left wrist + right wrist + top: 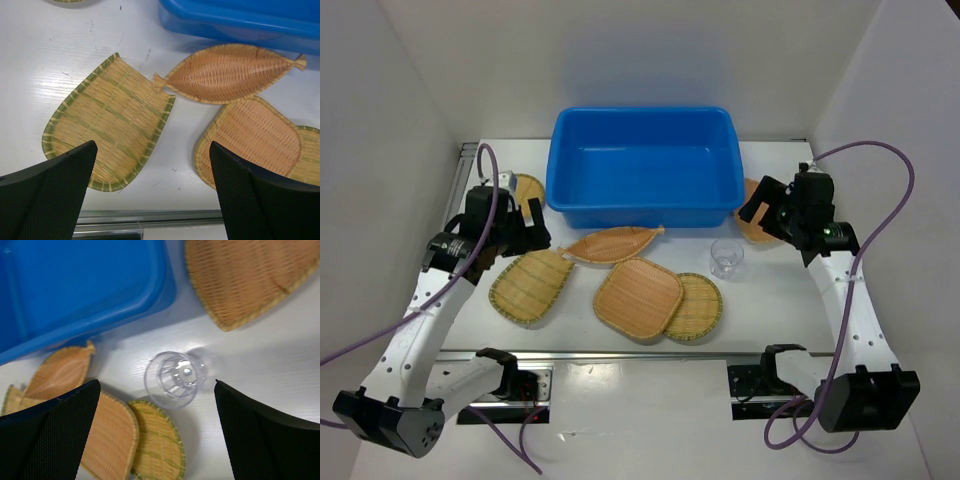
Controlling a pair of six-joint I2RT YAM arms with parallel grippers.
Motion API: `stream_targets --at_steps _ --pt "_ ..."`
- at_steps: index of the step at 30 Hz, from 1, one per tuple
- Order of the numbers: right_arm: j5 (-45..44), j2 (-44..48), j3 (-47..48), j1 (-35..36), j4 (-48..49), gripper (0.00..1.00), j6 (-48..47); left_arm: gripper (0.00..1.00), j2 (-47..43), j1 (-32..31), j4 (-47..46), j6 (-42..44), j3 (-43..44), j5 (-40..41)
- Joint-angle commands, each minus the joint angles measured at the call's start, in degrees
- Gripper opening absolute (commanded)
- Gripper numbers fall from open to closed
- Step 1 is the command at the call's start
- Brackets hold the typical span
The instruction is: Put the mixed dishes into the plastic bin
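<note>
Trays (638, 298) and a clear cup (727, 257) lie on the desk (770, 300) before the blue bin (640, 212); both arms' jaws gape wide, empty. I'd have the right pair straddle the cup squarely, closing gently.

The leaf tray (613, 243) lies just before the bin (640, 160), the cup (727, 257) to its right; the square tray (638, 298) seemingly overlaps the round tray (698, 308).
</note>
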State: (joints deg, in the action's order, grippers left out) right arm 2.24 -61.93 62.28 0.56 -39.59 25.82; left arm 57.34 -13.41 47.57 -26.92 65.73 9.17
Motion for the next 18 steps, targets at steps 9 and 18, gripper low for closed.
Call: stream_targets --at_steps 9,18 --pt "17.1 10.4 -8.7 15.9 -0.7 0.7 12.6 1.0 -6.5 -0.3 -6.6 -3.8 -1.0 -4.8" --pt "7.9 5.7 -19.6 41.8 6.4 0.64 32.7 1.0 -14.1 -0.8 -11.5 -10.5 -11.0 -8.7"
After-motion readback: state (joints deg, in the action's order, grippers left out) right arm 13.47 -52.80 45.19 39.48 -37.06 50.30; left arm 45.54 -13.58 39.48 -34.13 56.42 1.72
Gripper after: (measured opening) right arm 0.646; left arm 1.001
